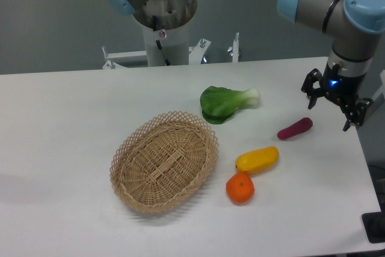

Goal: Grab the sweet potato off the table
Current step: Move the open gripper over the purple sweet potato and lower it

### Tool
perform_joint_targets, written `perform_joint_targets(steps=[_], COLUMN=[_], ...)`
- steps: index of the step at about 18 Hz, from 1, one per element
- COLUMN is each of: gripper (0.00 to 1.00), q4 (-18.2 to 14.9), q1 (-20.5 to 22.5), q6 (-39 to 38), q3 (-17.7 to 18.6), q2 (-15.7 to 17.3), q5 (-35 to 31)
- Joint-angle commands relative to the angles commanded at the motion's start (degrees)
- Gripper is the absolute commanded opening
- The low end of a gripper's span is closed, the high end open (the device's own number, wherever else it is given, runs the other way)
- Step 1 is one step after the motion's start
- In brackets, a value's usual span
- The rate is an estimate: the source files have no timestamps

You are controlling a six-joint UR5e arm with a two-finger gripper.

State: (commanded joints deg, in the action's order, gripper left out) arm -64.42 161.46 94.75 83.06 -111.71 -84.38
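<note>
Hovering at the right of the frame, my gripper [334,105] is hanging with its fingers spread apart and nothing between them. I am holding it above the table [72,124], near the right edge, with the fingers pointing down.

The sweet potato [295,129] is lying flat on the table in the right-centre of the frame, just left of and below the gripper. It is resting on a slant, its right end higher in the frame than its left. Nothing is touching it: the yellow vegetable [257,159] is lying nearby, lower and to the left, with clear table between them, and the orange [240,188] is sitting against the lower left end of that vegetable. The bok choy [225,102] is lying farther left, near the frame centre, and the basket [163,161] is occupying the lower centre, well apart from the target.

I judge that I am in the approach step; the pick is not yet made. I am keeping the fingers wide so they can straddle the slender body. The next move calls for shifting left, turning the fingers to close across the short width instead of along the length, then descending. The smooth, tapered skin may slip if I grip near an end, so I am aiming for the middle.
</note>
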Motion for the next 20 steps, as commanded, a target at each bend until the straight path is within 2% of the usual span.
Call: perform_joint_targets(steps=[7, 15, 18, 20], gripper=[1.00, 1.00, 1.00, 1.00], q4=[0.4, 3.7, 8.1, 9.2], q1=[0.1, -0.1, -0.1, -0.1], q6=[0.4, 0.8, 1.6, 5.3], q3=[3.0, 6.8, 9.4, 9.8], q2=[0.0, -0.7, -1.8, -3.3], q5=[0.0, -0.2, -6.0, -9.8])
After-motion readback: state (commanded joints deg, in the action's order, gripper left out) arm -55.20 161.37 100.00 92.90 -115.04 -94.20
